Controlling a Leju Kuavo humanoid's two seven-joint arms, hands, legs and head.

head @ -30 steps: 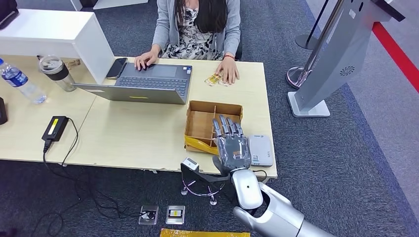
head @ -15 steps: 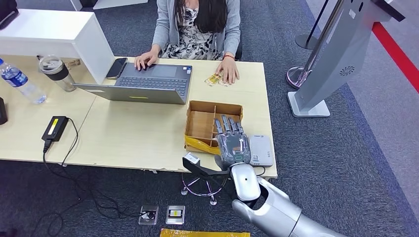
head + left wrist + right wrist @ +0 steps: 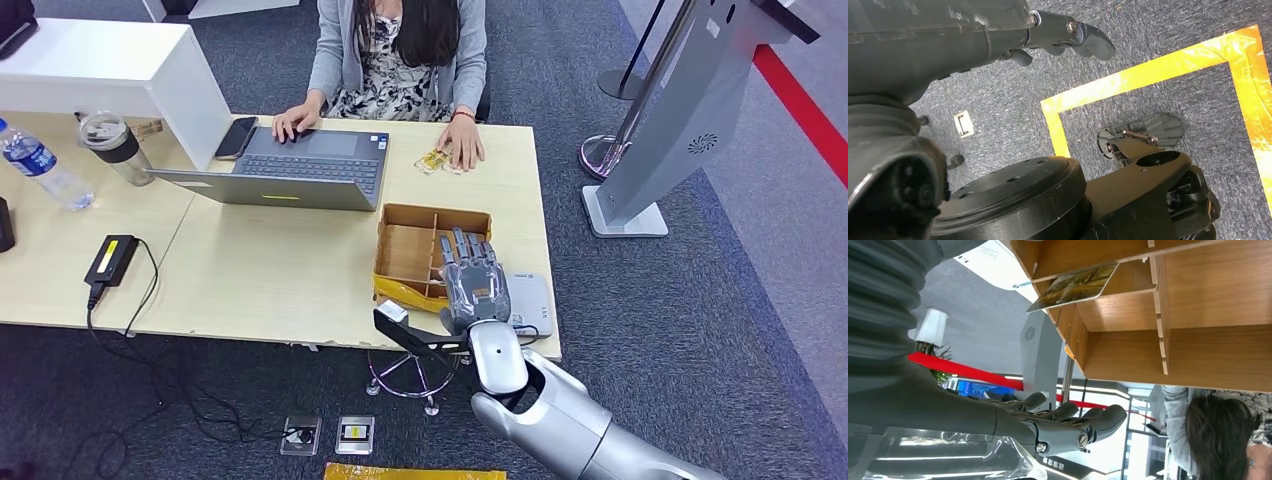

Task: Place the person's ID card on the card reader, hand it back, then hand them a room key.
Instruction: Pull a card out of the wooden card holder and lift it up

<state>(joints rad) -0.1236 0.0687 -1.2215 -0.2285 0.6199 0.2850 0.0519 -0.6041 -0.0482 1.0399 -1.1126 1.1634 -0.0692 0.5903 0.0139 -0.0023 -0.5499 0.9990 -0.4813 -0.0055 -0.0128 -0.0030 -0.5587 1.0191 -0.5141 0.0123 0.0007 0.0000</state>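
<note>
Card (image 3: 1073, 286) in box (image 3: 1198, 300) (wrist view)

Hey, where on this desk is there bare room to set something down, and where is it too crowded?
The widest bare patch of desk lies between the laptop, the power adapter and the wooden box. A smaller strip runs right of the box, below the person's hand. The near right corner is crowded: right hand over the box beside the card reader.

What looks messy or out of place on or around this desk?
Nothing is spilled or broken. Small oddities: two small flat items lie on the carpet below the desk's near edge, and the black power adapter trails its cable over that edge. The right hand hovers above the wooden divider box, fingers straight.
</note>
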